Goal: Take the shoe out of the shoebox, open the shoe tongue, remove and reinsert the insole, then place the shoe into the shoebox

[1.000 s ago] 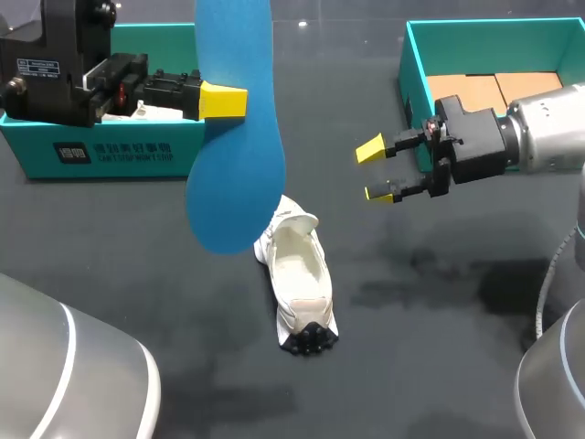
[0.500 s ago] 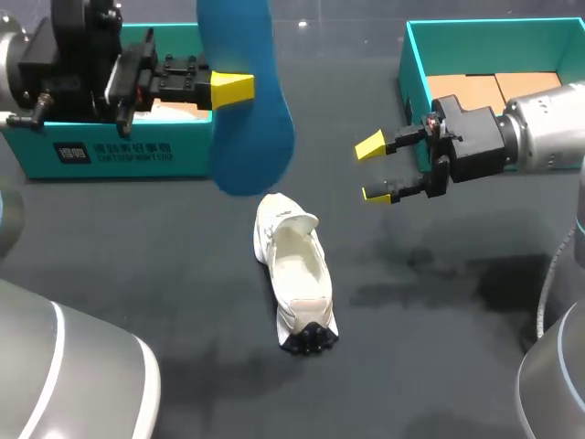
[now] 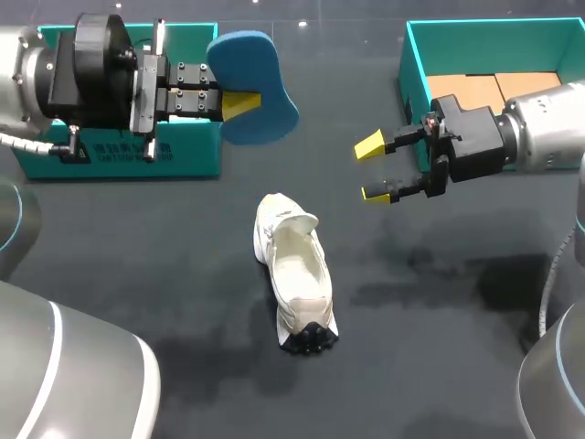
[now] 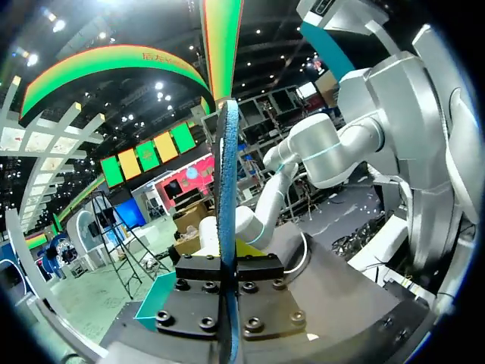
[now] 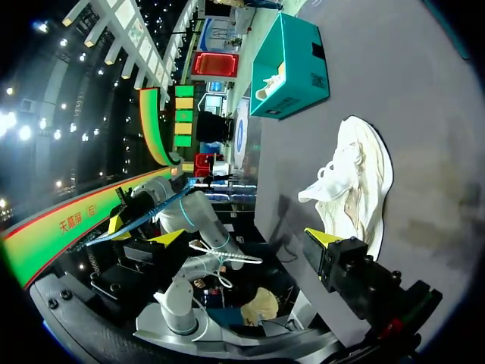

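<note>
Jaws on the left arm (image 3: 91, 73) pinch the insole (image 3: 274, 110) beyond the shoe (image 3: 297, 265), those on the right arm (image 3: 539, 137) gape empty: removal looks done, and reinsertion calls for aligning the insole over the shoe.

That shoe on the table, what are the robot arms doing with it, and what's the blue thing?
The blue thing is the shoe's insole. The left gripper has its fingers shut on the blue insole and holds it up in the air. The white shoe lies on the dark table with its tongue pulled open, and nothing is touching it. The right gripper hangs open and empty off to the side of the shoe. So the insole is out and not yet back in.
</note>
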`<action>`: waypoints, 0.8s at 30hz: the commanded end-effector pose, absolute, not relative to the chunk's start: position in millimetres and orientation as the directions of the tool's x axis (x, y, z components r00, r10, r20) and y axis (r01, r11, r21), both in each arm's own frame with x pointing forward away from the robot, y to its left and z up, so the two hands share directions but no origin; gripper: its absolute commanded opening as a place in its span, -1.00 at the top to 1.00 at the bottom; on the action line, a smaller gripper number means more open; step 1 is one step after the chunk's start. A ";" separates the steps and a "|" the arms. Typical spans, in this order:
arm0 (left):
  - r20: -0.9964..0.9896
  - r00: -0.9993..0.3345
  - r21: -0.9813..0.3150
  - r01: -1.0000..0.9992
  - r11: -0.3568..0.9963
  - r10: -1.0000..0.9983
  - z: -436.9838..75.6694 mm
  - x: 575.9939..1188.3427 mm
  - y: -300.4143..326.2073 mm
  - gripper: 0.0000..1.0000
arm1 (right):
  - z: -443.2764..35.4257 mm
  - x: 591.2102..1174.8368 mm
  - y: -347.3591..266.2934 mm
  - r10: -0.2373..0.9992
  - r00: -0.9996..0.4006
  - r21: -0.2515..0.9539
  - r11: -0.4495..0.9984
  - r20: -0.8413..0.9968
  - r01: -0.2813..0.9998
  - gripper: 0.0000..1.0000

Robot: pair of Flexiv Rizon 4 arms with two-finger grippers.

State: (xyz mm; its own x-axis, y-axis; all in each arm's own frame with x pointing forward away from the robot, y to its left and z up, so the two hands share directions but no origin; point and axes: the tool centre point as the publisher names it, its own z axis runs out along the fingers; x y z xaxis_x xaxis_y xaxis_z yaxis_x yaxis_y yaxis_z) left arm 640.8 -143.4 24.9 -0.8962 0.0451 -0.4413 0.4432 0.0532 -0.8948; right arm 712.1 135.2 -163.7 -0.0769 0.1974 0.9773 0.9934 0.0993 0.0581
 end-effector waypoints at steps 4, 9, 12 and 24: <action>-0.646 -0.762 -0.763 0.645 -0.032 0.040 17.6 641.1 -141.9 1.00 | -157.9 718.6 137.6 0.148 -0.076 0.060 0.106 0.986 0.993 -1.00; -0.838 -0.544 -0.545 0.838 -0.026 0.032 -11.9 655.2 -142.3 1.00 | -150.3 720.0 137.7 0.128 -0.051 0.038 0.104 0.990 0.994 -1.00; -0.885 -0.464 -0.464 0.886 -0.003 0.031 -29.3 668.7 -144.0 1.00 | -146.8 720.6 140.1 0.114 -0.034 0.021 0.114 0.993 0.993 -1.00; -0.964 -0.264 -0.264 0.964 -0.017 0.019 -56.7 687.3 -149.1 1.00 | -147.1 720.1 142.9 0.061 0.032 -0.039 0.119 0.998 0.992 -1.00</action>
State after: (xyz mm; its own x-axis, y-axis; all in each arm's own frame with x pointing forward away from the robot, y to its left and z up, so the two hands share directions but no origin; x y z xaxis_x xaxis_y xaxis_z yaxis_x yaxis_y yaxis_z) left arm 686.7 -147.7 -54.2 -0.3626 0.0305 -0.9314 0.9318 -0.0078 -0.3630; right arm 719.5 141.6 -145.8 0.0309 0.0615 0.9976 0.9923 0.1175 -0.0380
